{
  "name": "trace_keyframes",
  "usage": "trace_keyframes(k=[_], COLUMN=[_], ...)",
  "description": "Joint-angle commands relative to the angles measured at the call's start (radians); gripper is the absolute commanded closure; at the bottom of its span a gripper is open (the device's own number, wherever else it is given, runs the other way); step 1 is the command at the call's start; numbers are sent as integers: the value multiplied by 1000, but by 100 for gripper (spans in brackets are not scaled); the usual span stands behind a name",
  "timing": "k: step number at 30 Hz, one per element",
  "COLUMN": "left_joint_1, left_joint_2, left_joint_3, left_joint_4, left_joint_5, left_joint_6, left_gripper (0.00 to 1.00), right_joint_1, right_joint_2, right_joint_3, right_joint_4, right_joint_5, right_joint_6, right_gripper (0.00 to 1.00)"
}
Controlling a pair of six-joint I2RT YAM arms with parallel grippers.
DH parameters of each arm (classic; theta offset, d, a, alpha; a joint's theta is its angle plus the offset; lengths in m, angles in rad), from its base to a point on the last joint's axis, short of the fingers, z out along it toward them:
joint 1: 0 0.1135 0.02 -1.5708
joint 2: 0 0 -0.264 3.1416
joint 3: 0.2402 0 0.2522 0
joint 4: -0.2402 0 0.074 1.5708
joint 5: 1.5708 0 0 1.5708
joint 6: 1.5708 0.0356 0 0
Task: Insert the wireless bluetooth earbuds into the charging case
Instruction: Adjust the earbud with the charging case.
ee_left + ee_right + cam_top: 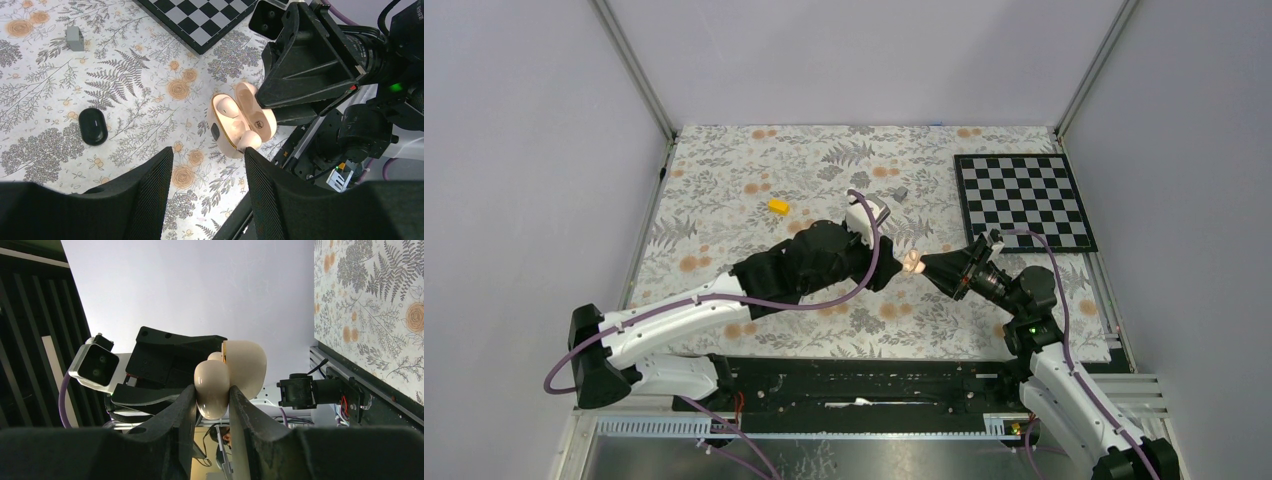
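Note:
My right gripper (932, 264) is shut on an open beige charging case (911, 262) and holds it above the table; in the right wrist view the fingers (212, 390) clamp one shell of the case (247, 367). In the left wrist view the case (220, 127) gapes open. One beige earbud (227, 106) sits in its upper socket. A second beige bud (248, 141) sits at the lower socket, by my left fingertip. My left gripper (207, 152) is open and empty just beside the case. A black oval pod (93, 126) lies on the cloth. No tiny black nubs show.
A chessboard (1024, 200) lies at the back right and shows at the top of the left wrist view (200, 20). A small grey block (901, 192) and a yellow piece (778, 206) lie on the floral cloth. The black front rail (874, 375) runs along the near edge.

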Motion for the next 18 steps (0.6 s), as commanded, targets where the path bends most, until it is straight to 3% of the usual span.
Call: trace_keyframes(k=[1, 18], left_joint_1=[5, 5], left_joint_2=[4, 60], left_joint_3=[52, 92], left_joint_4=[51, 40], left_joint_5=[-33, -53], left_joint_6=[17, 19], left_gripper=[43, 43], right_joint_1=[6, 7], right_joint_2=[-21, -41], right_joint_3=[26, 17], right_joint_4=[44, 43], right_joint_5=[-30, -33], right_joint_6=[-10, -6], right_gripper=[100, 100])
